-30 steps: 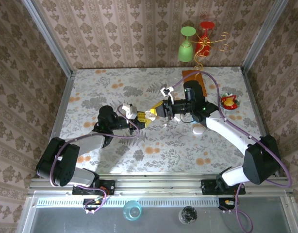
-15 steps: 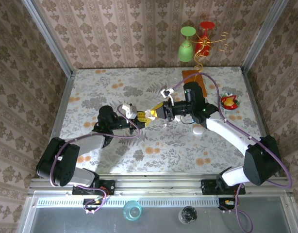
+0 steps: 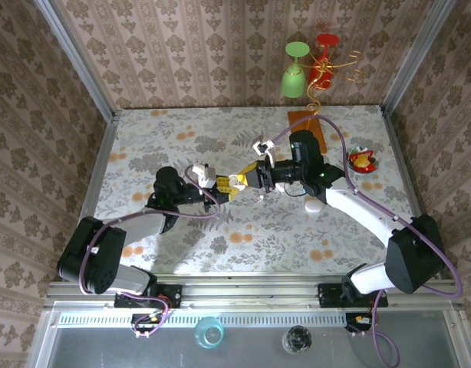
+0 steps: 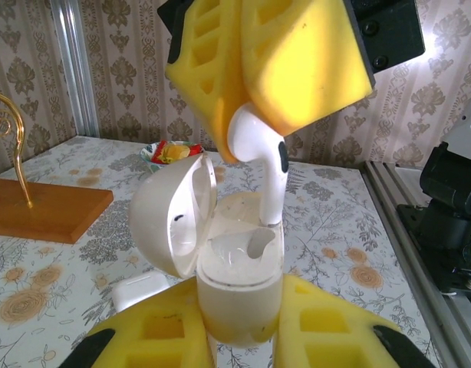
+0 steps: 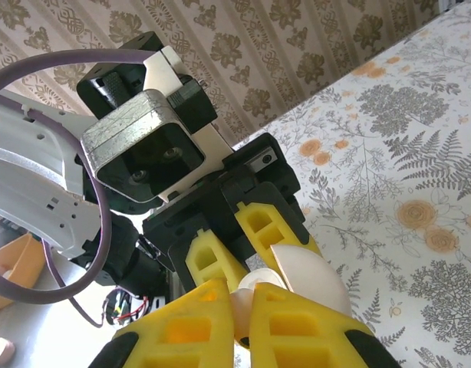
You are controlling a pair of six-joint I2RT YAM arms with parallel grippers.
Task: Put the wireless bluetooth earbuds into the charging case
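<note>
My left gripper [image 4: 239, 310] is shut on a white charging case [image 4: 239, 284], held upright with its lid [image 4: 170, 215] swung open to the left. My right gripper [image 5: 242, 295] is shut on a white earbud [image 4: 262, 165] right above the case. The earbud's stem points down and reaches the case's top rim by the right-hand slot [image 4: 260, 244]. I cannot tell whether the tip is inside. In the top view the left gripper [image 3: 222, 185] and the right gripper [image 3: 240, 181] meet nose to nose over the table's middle.
A second white case [image 3: 315, 205] lies on the table under the right arm. A small bowl [image 3: 363, 160] of red and yellow bits sits at the right. A wooden base [image 3: 306, 123] with a gold wire stand is behind, and a green glass [image 3: 294, 73] hangs there.
The right gripper has barely moved with the earbud, staying close to the left gripper and the open case. The left arm has held still.
</note>
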